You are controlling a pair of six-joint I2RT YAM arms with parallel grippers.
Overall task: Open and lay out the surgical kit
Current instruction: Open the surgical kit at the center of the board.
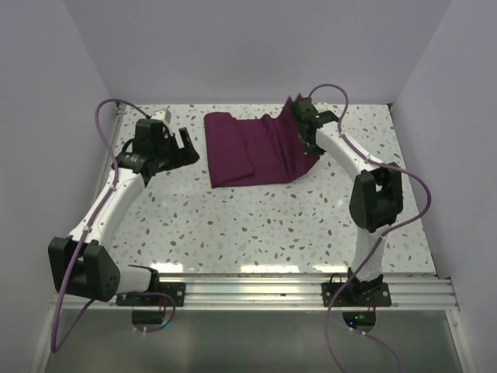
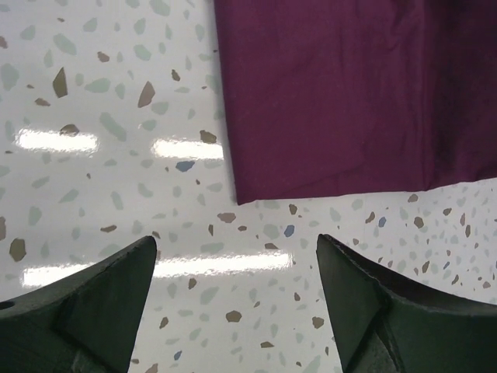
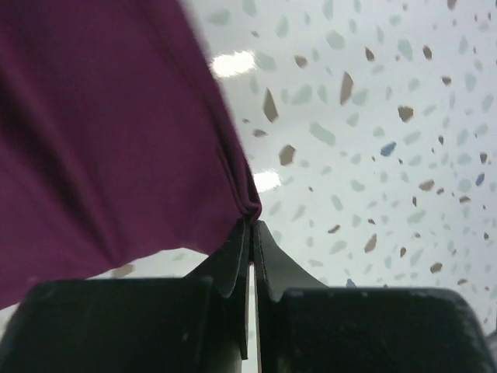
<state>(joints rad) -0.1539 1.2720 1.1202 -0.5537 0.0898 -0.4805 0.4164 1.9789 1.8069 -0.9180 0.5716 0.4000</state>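
Unfolding is the step in hand: your right pincer [image 3: 250, 227] grips a raised edge of the cloth wrap [image 1: 248, 151], which lies on the worktop [image 1: 256, 225] to its left and just ahead of your wide-open left pincer [image 2: 237, 242], so next probably draw that edge outward.

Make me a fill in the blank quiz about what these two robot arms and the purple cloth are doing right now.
1. The right gripper is ____ on a fold of the dark purple-maroon cloth wrap.
2. The left gripper is ____ and holds nothing.
3. The cloth wrap lies toward the ____ edge of the speckled white table.
Missing words: shut; open; far.
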